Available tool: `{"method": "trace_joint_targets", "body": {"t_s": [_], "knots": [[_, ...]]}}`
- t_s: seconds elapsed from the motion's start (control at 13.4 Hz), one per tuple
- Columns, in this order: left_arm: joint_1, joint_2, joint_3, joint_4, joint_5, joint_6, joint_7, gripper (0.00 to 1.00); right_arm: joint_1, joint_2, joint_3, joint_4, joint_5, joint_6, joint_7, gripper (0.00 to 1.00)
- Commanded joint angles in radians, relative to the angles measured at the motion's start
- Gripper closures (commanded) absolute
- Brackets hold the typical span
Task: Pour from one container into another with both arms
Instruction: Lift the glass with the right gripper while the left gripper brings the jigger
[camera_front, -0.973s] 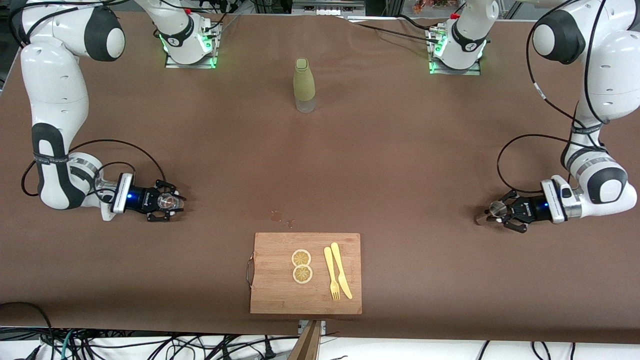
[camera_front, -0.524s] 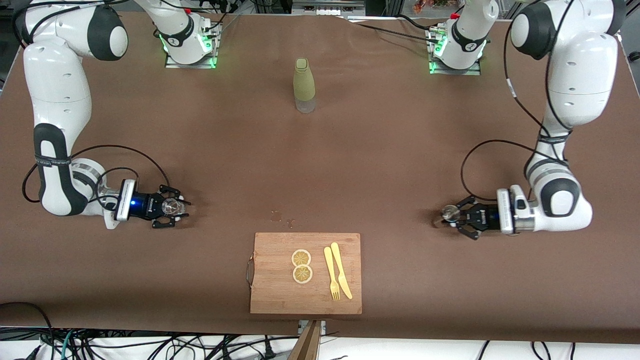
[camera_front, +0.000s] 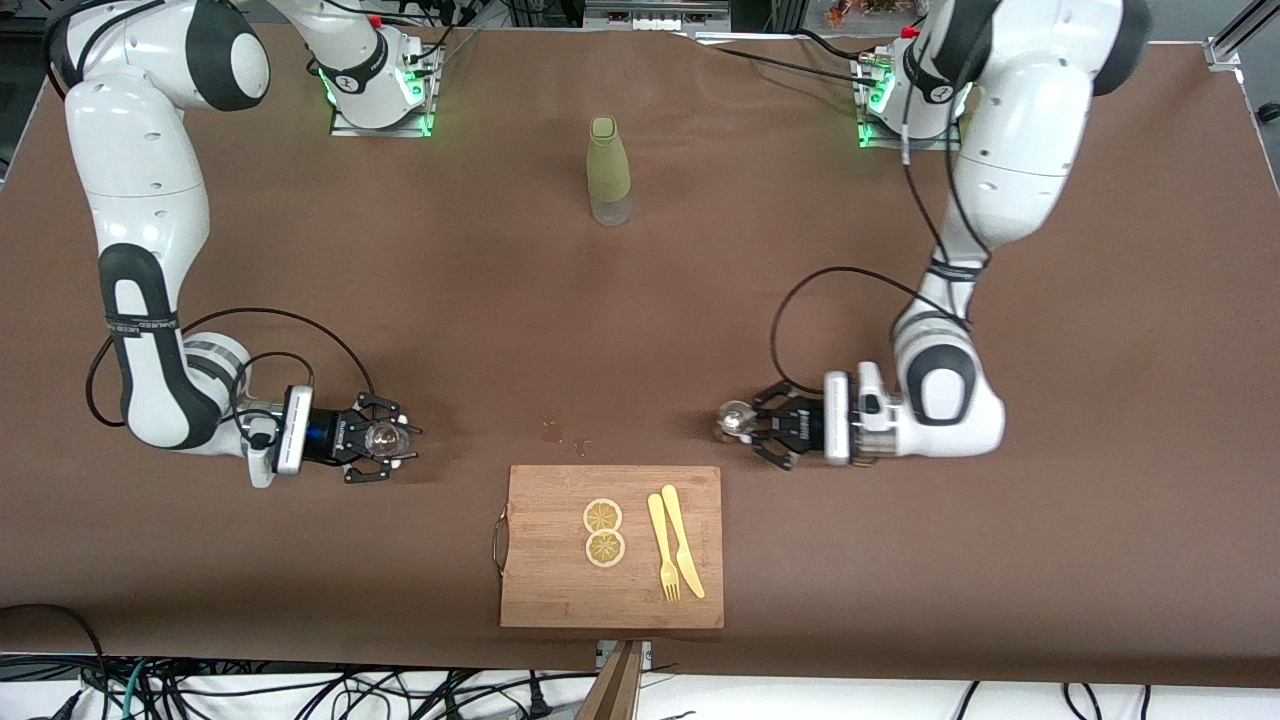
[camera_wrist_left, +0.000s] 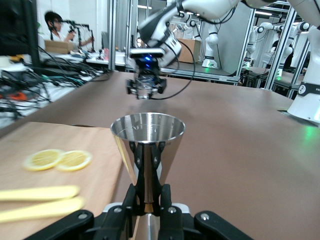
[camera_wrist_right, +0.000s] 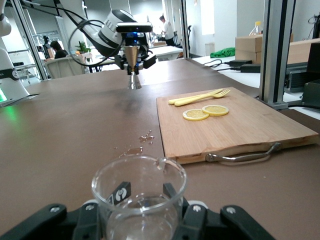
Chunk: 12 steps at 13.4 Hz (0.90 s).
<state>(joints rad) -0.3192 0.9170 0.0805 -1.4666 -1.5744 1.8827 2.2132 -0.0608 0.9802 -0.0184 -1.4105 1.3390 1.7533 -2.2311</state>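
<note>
My left gripper (camera_front: 745, 422) is shut on a shiny metal cone-shaped jigger (camera_front: 733, 419), upright and low over the table by the cutting board's corner toward the left arm's end. In the left wrist view the jigger (camera_wrist_left: 147, 145) stands clamped between the fingers (camera_wrist_left: 136, 192). My right gripper (camera_front: 385, 438) is shut on a clear glass beaker (camera_front: 381, 436), low over the table toward the right arm's end. The beaker (camera_wrist_right: 137, 197) fills the right wrist view with a finger (camera_wrist_right: 116, 192) on each side. Each wrist view shows the other gripper across the table.
A wooden cutting board (camera_front: 545, 560) with two lemon slices (camera_front: 603, 532), a yellow fork (camera_front: 663, 550) and a yellow knife (camera_front: 683, 542) lies near the front edge. Small wet drops (camera_front: 560, 433) mark the cloth just above it. An olive bottle (camera_front: 608, 170) stands between the bases.
Both arms have carried their containers toward the table's middle. The left arm has travelled much farther, from the table's end to beside the board. The right arm has shifted slightly.
</note>
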Motion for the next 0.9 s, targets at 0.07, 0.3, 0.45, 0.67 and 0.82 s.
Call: {"method": "trace_joint_targets", "body": {"t_s": [0.07,0.3,0.45,0.67,0.82], "knots": [[-0.150,0.003,0.016,0.035,-0.038,0.134,-0.104,1.00,-0.002,-0.049,0.087,0.005,-0.098,0.122,0.134,0.62],[-0.254,0.032,0.021,0.074,-0.125,0.257,-0.139,1.00,0.018,-0.055,0.146,0.008,-0.161,0.208,0.215,0.62],[-0.316,0.074,0.027,0.129,-0.182,0.335,-0.174,1.00,0.024,-0.054,0.190,0.008,-0.222,0.250,0.267,0.62],[-0.379,0.103,0.047,0.199,-0.184,0.444,-0.240,1.00,0.052,-0.067,0.204,0.008,-0.268,0.262,0.333,0.62],[-0.402,0.106,0.062,0.215,-0.184,0.466,-0.286,1.00,0.065,-0.069,0.204,0.010,-0.317,0.265,0.384,0.62]]}}
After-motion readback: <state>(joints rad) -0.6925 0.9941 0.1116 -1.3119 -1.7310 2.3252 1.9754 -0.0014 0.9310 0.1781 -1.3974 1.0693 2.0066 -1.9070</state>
